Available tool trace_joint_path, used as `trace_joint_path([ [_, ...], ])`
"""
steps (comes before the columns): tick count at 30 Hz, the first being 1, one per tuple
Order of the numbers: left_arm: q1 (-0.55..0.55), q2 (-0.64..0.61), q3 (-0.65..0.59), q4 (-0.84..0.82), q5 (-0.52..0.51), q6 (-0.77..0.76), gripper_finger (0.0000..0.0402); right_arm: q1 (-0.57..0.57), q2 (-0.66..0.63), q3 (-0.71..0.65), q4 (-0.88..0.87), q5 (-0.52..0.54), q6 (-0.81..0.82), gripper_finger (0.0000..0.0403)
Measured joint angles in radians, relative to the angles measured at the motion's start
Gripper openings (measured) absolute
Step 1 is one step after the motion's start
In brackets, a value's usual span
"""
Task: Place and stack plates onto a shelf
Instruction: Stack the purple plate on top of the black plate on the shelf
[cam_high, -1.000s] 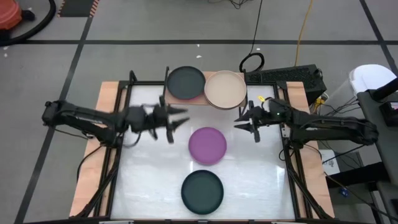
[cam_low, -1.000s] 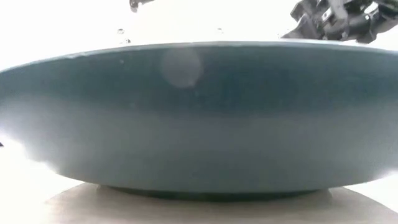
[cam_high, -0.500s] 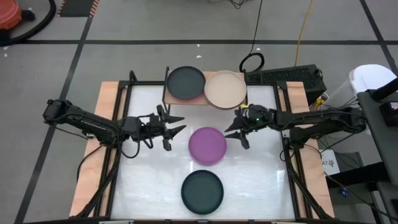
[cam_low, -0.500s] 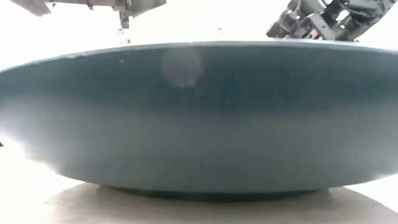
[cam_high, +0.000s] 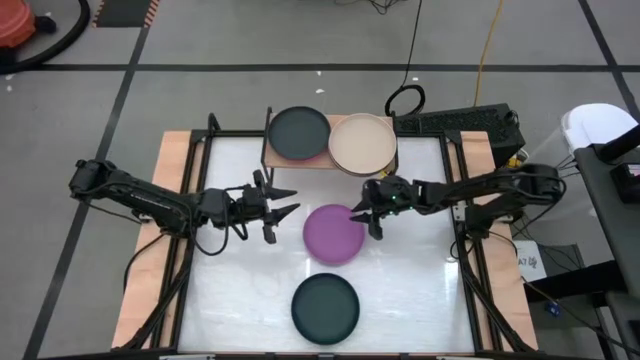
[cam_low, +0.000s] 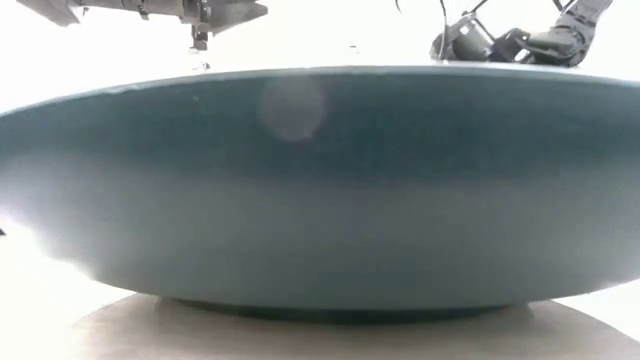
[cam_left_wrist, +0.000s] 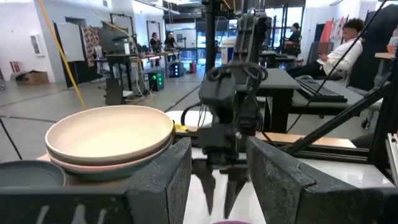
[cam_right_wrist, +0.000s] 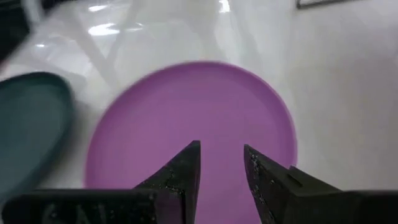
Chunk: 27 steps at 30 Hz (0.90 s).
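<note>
Grey floor with dark tape lines surrounds the white tabletop (cam_high: 400, 290), and beyond it the left wrist view shows an open workroom with desks, monitors and a person seated off at the far side.

At the table's far edge stands the shelf (cam_high: 285, 163), already carrying a black plate (cam_high: 298, 133) on one half and a beige plate (cam_high: 362, 143) on the other; from the left wrist the beige one sits on top of a pinkish plate beneath it. Still on the tabletop are the purple plate (cam_high: 333, 233) near the middle and the dark teal plate (cam_high: 325, 307) at the near edge, which fills the low view.

My right gripper (cam_high: 367, 217) hangs over the purple plate's rim on the side facing my right arm, fingers spread a little with the rim just ahead of them. My left gripper (cam_high: 275, 205) waits beside the purple plate's other side, apart from it, fingers partly open.

I judge these plates light, stiff and matte, probably hard plastic, so not fragile but likely to slide on the glossy top when nudged. Being shallow, they offer only the raised rim to pinch: one finger inside, one under the lip, and a tilt to lift.

I can read no brand, label or writing on the plates.
</note>
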<state>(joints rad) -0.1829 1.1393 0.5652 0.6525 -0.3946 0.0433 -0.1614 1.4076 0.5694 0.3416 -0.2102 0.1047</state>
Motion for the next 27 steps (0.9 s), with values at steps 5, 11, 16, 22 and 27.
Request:
trace_joint_path([
  [5,0.0,0.0,0.0,-0.006,0.0,0.0,0.0161,-0.001,0.074,0.0,0.006,0.114,0.015,0.0105],
  [11,0.0,0.0,0.0,-0.006,0.0,0.0,0.0161,0.0,0.11,0.0,0.045,0.187,0.062,0.0105],
  [16,0.0,0.0,0.0,-0.007,0.0,0.0,0.0161,-0.003,0.11,0.0,0.043,0.196,0.09,0.0105],
  [22,0.0,0.0,0.0,-0.007,0.0,0.0,0.0161,-0.002,0.11,0.0,0.033,0.212,0.106,0.0105],
  [27,0.0,0.0,0.0,-0.007,0.0,0.0,0.0161,-0.001,0.11,0.0,0.021,0.213,0.119,0.0105],
])
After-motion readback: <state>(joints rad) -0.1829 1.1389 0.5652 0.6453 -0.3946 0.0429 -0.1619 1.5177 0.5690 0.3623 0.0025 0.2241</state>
